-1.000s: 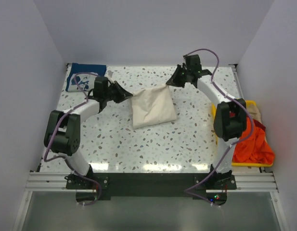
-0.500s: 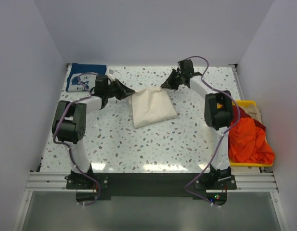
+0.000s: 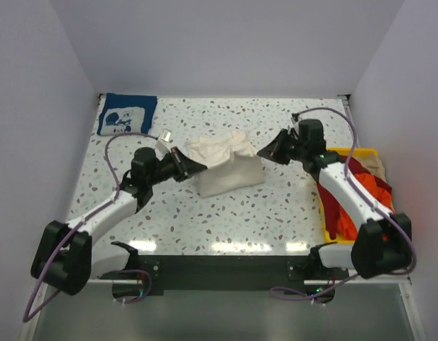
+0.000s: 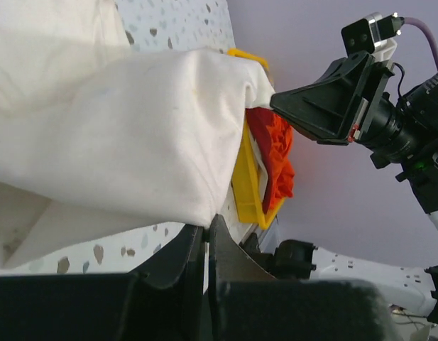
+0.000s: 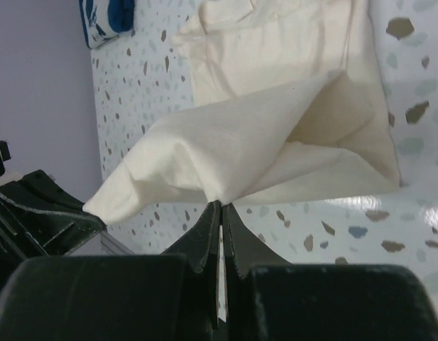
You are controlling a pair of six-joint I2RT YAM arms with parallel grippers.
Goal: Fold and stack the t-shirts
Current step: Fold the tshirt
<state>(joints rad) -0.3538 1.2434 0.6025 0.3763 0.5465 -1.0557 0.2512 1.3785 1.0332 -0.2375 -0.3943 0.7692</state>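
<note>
speckled white worktop [image 3: 275, 206] between pale walls carries the cream t-shirt [image 3: 224, 165] near its middle, bunched and partly folded. left arm [image 3: 108, 209] reaches in from the left, its jaws pinched narrow on the shirt's left edge; in the left wrist view the cloth drapes up from between the closed tips. right arm [image 3: 344, 186] reaches in from the right, its jaws shut tight on a corner of the same shirt, which stands in a peak above them in the right wrist view. navy t-shirt [image 3: 126, 114] lies folded flat at the far left corner. orange-red t-shirt [image 3: 373, 190] and beige t-shirt [image 3: 375, 165] sit heaped in the yellow bin [image 3: 362, 150] at the right edge.
</note>
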